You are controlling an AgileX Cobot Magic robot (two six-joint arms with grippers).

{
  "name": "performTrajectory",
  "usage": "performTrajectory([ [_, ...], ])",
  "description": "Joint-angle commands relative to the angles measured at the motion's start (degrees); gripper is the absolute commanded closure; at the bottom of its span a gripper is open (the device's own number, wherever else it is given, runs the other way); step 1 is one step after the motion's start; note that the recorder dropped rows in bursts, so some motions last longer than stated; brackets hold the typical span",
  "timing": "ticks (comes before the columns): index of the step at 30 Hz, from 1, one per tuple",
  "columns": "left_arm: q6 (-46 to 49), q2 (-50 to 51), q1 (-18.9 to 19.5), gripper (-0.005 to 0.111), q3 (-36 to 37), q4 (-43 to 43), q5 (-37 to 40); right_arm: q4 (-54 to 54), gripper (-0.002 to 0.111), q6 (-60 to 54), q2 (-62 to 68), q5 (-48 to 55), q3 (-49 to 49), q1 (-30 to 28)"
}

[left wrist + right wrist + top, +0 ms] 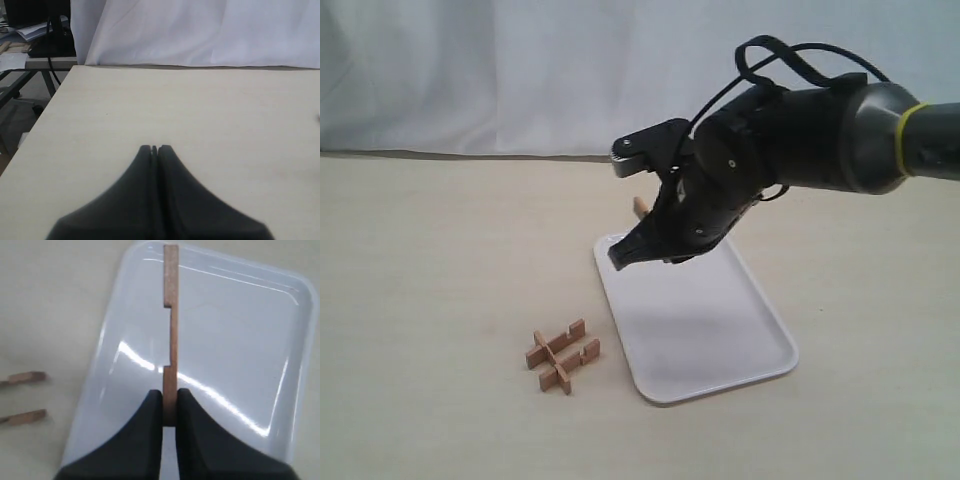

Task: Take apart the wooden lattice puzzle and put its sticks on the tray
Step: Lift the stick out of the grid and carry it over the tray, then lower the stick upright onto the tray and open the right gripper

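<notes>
What is left of the wooden lattice puzzle lies on the table left of the tray: two parallel sticks crossed by a third. The white tray holds nothing that I can see. My right gripper hangs over the tray's far left corner, shut on one notched stick that points out past the fingertips, with its notches showing; its end pokes up behind the gripper. In the right wrist view the gripper has the tray below it. My left gripper is shut on nothing over bare table and does not show in the exterior view.
Two stick ends of the puzzle show beside the tray in the right wrist view. A white cloth backdrop hangs behind the table. The table's left edge has a desk and cables beyond it.
</notes>
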Motion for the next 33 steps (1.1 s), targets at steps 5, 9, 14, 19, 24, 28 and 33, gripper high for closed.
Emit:
performTrajectory([
  [5, 0.00, -0.13, -0.05, 0.107, 0.10, -0.30, -1.06, 19.00, 0.104, -15.42, 8.95, -1.29, -5.09, -5.54],
  [9, 0.00, -0.13, -0.05, 0.107, 0.10, -0.30, -1.06, 23.97, 0.104, -17.30, 13.85, 1.26, -9.73, -5.54],
  [14, 0.00, -0.13, -0.05, 0.107, 0.10, -0.30, -1.06, 26.82, 0.104, -16.55, 16.85, -0.32, -11.18, -5.54],
  [19, 0.00, -0.13, -0.05, 0.107, 0.10, -0.30, -1.06, 26.44, 0.104, -12.95, 18.09, -1.98, -11.31, -5.54],
  [24, 0.00, -0.13, -0.05, 0.107, 0.10, -0.30, -1.06, 26.46, 0.090, -12.06, 18.09, -2.09, -11.74, -5.54],
  [28, 0.00, -0.13, -0.05, 0.107, 0.10, -0.30, -1.06, 26.46, 0.069, -12.06, 17.57, 0.04, -13.03, -5.54],
  [33, 0.00, -0.13, -0.05, 0.107, 0.10, -0.30, -1.06, 25.88, 0.060, -13.78, 14.35, 4.15, -14.59, -5.41],
])
